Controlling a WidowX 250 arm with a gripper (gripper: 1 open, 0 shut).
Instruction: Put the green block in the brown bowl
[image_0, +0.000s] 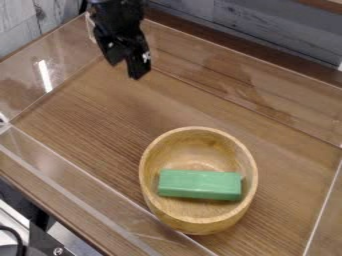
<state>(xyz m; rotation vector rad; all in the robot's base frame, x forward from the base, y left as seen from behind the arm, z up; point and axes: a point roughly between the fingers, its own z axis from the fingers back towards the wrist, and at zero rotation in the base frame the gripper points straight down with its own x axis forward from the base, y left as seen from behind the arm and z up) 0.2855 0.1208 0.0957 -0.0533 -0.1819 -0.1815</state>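
Green block (201, 185): lay inside the brown bowl (163, 206), on its floor, well apart from the gripper (139, 72) and on the near side of it in the camera view. Its long side ran roughly across the view, and its right end was close to the bowl's inner wall.
Brown bowl: stood upright on the wooden table (80, 120), open side up, nearer the camera than the gripper and farther to the right in the view. Its thick rim circled the block.
Gripper: hung at the upper left of the view, black, its tip pointing down toward the table and away from the bowl. Whether its fingers were spread or pressed together could not be told; the green block was not in its grasp.
Table: wooden, stretched out below the gripper and around the bowl.
Wall (254, 28): grey boards, beyond the gripper at the table's far side.
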